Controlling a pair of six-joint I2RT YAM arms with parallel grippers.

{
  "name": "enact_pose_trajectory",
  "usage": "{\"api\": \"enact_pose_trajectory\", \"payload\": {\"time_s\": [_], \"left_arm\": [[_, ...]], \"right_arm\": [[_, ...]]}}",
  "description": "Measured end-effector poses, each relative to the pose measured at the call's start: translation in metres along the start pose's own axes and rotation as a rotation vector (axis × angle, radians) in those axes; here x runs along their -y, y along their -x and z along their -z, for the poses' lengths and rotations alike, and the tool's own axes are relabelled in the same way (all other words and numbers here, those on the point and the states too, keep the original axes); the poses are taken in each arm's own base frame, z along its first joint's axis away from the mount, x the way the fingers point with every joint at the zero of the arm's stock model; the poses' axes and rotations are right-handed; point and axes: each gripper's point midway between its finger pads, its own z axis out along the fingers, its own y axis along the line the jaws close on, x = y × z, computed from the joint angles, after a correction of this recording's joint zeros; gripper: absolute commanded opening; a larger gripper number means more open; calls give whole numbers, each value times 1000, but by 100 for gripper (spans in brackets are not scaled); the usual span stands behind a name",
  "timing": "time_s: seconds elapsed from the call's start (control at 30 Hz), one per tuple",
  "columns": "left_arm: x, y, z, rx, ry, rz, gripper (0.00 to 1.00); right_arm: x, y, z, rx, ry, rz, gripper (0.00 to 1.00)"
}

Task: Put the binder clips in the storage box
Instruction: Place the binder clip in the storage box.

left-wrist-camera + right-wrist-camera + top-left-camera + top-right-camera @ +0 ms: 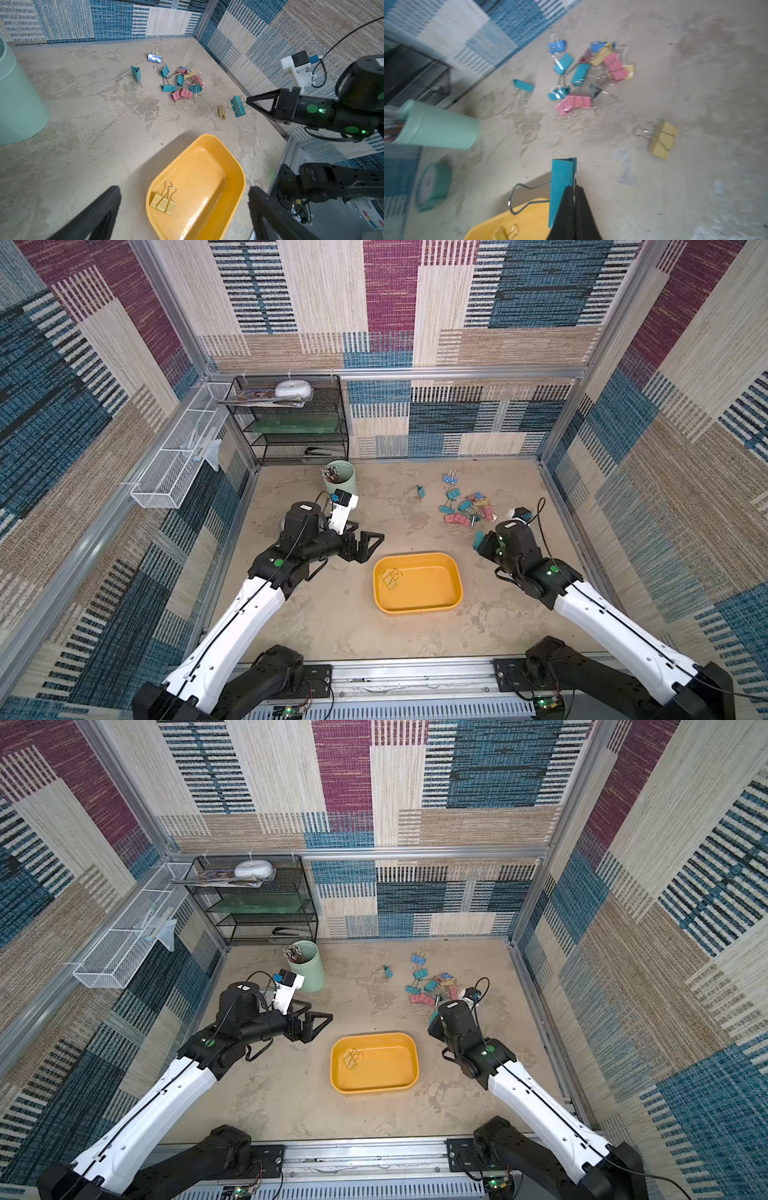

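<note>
Right hand pinches teal clip — long axis crosswise to it; left hand wide open

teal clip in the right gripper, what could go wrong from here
1. The right gripper pinches the teal clip only at its fingertips, near one edge, so it could slip or twist out before reaching the yellow box.
2. Its wire handle sticks out sideways and might catch the box wall on the way in.
3. The box walls are low; released from too high, the clip may bounce out.
</note>
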Motion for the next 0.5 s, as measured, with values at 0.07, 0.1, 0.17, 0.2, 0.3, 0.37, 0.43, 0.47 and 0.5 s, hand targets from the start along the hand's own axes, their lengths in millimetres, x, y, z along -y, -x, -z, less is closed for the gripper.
{"api": "enact_pose_trajectory", "payload": {"time_s": [0.07,0.1,0.17,0.2,0.3,0.37,0.43,0.47,0.5], "left_arm": [[-1,0,0,1,5,0,100],[-1,0,0,1,7,0,100],[-1,0,0,1,8,0,100],[-1,0,0,1,8,0,100],[-2,0,0,2,12,0,100],[-2,0,0,2,13,0,100],[-2,0,0,3,14,0,100],[-3,0,0,2,15,1,100],[-3,0,0,2,15,1,100]], "right_arm": [[-30,-15,0,-47,148,15,0],[-47,-26,-1,-79,223,26,0],[-69,-50,-4,-145,321,48,0],[-81,-65,-6,-191,372,60,0],[-103,-102,-12,-297,459,86,0],[-111,-127,-19,-361,492,95,0],[-118,-149,-25,-413,508,104,0],[-121,-159,-28,-439,512,110,0],[-124,-167,-31,-456,517,117,0]]}}
